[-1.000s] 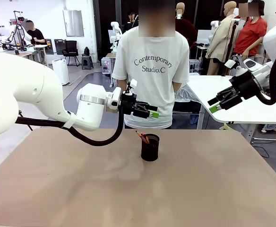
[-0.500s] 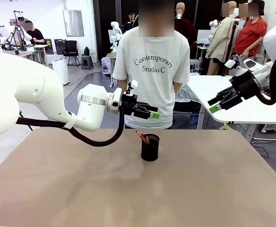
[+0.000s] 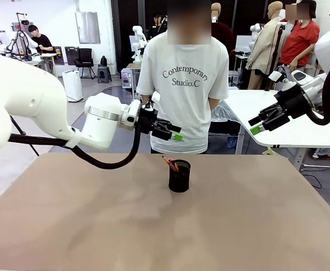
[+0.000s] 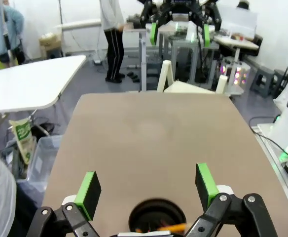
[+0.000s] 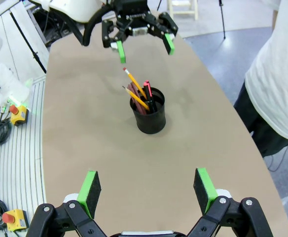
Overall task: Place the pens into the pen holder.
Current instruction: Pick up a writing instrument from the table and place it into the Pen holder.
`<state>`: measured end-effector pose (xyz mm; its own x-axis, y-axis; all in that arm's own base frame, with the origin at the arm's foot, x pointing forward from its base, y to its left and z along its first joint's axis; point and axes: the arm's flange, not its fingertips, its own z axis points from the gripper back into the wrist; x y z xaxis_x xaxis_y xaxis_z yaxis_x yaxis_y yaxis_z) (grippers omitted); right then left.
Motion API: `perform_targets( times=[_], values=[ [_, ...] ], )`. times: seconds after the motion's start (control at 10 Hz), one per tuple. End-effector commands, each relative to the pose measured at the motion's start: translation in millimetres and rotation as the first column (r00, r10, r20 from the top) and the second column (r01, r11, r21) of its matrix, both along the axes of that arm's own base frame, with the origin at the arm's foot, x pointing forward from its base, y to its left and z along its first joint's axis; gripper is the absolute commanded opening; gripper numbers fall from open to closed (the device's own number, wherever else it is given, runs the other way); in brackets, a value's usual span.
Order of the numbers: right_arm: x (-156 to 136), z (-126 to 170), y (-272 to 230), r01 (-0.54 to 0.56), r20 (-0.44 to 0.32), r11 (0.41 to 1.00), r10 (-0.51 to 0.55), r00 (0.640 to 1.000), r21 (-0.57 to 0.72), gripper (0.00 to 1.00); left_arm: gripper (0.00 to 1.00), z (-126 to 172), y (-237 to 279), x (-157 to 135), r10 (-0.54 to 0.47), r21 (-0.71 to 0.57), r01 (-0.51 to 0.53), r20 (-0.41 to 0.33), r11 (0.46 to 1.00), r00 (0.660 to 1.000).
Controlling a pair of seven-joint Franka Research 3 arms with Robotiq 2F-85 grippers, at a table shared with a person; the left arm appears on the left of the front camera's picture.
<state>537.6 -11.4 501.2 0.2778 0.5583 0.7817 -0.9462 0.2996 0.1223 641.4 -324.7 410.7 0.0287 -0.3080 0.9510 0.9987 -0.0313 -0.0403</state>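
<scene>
between our left gripper's [image 3: 173, 133] green pads nothing is held; its jaws stand wide apart, up in the air over the far side of the table [image 3: 69, 226]. our right gripper [image 3: 259, 124] is spread wide too, with nothing in it, high off to the right and well apart from everything.

just below and a bit right of our left gripper stands the pen holder [image 3: 179, 176], a small black mesh cup near the middle of the table. the pens [image 5: 138, 93] are inside it, leaning and poking out over the rim. we can pick out a yellow pencil, a black one with a red end and a dark reddish one, though they bunch together and we may be miscounting.

we see no pen lying loose on the table. we think the job is done, or very nearly. all that seems left is to pull our arms away.

a person [image 3: 181, 84] stands behind the table.
</scene>
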Motion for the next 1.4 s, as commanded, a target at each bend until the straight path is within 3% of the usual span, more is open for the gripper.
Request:
perform_targets(
  times=[0.0, 0.5, 0.9, 1.3],
  values=[
    [-0.5, 2.0, 0.4, 0.005, -0.003, 1.000, -0.005, 1.000, 0.001, 1.00, 1.00, 19.6, 27.2, -23.0, 0.020, 0.113, -0.022, 0.021, 0.993, 1.000],
    [-0.5, 2.0, 0.4, 0.005, -0.003, 1.000, -0.005, 1.000, 0.001, 1.00, 1.00, 56.6, 88.2, -58.3, 0.030, 0.378, -0.043, 0.042, 0.925, 0.999],
    [-0.5, 2.0, 0.4, 0.005, -0.003, 1.000, -0.005, 1.000, 0.001, 1.00, 1.00, 68.9, 142.0, -69.9, 0.138, 0.401, -0.157, 0.076, 0.902, 0.987],
    [-0.5, 2.0, 0.4, 0.005, -0.003, 1.000, -0.005, 1.000, 0.001, 1.00, 1.00, 76.8, 174.2, -75.9, 0.180, 0.448, -0.200, 0.086, 0.871, 0.980]
  ],
)
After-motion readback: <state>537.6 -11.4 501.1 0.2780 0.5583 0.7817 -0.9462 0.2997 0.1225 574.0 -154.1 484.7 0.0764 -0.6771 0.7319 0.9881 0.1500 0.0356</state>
